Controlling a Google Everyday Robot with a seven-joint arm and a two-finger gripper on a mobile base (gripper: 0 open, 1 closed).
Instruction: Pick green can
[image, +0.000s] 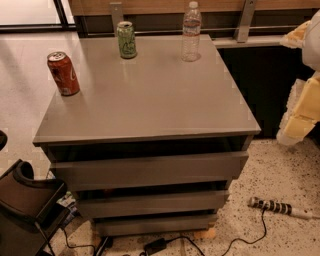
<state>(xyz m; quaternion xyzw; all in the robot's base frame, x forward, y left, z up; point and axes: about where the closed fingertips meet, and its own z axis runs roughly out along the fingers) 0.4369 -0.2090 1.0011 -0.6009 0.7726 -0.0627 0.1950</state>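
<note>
Green can (126, 40): upright by the table's (150, 100) far edge, toward its left corner.
Pincer (306, 112): beyond the table's right edge, well apart from the can; it is open.

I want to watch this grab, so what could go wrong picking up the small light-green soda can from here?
The light-green soda can stands near the grey table's far edge; a nudge might push it off the back. The tall clear plastic bottle stands to its right, on the side where the gripper hangs beside the table, so a sweep across might topple it.
</note>
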